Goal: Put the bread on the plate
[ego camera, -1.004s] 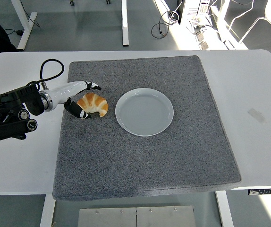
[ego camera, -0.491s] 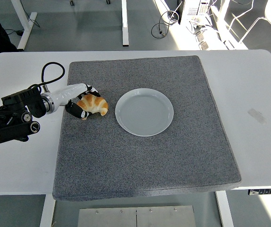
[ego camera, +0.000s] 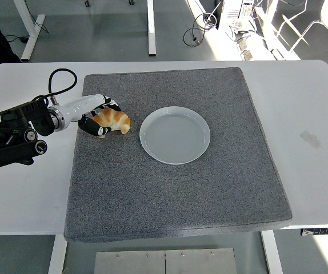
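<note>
A golden croissant (ego camera: 115,120) is at the left part of the grey mat (ego camera: 175,188), left of the white plate (ego camera: 175,135). My left hand (ego camera: 99,118) has its fingers curled around the croissant's left end and grasps it, seemingly lifted slightly off the mat. The plate stands near the mat's middle with nothing on it. The right arm is out of view.
The mat covers most of the white table (ego camera: 312,114). A black cable (ego camera: 58,85) loops above my left forearm. A small piece of tape (ego camera: 311,138) lies on the table at the right. Table legs and cables show on the floor behind.
My left hand has closed its fingers around the croissant. The hand and croissant have shifted slightly up and away from me.
</note>
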Controlling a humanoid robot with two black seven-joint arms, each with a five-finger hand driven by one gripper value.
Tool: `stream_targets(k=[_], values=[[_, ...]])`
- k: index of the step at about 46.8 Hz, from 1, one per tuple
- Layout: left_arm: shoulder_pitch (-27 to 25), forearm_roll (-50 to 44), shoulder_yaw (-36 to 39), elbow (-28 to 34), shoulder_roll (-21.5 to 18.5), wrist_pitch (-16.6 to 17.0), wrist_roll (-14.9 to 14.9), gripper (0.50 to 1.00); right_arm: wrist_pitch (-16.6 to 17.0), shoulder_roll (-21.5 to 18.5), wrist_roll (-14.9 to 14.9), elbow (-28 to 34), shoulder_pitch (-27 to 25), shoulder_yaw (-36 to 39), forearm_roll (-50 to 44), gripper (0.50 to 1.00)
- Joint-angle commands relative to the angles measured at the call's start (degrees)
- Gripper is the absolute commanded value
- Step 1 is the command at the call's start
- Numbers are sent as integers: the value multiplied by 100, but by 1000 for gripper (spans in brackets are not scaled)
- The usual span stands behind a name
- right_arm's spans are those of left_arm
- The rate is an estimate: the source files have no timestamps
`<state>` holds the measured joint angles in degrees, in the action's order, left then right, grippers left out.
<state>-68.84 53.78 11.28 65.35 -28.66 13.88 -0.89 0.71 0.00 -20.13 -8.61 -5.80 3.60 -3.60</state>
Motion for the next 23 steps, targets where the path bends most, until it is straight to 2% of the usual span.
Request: stream_targets(k=[1,19,23], values=[[-156,1,-21,4,-8,-8,1,500,0,0,0,0,0,0,0,1000],[-674,18,-29,57,45,-17,1,500,0,0,0,0,0,0,0,1000],[-771,18,-47,57,176,-8,10,500,0,0,0,0,0,0,0,1000]])
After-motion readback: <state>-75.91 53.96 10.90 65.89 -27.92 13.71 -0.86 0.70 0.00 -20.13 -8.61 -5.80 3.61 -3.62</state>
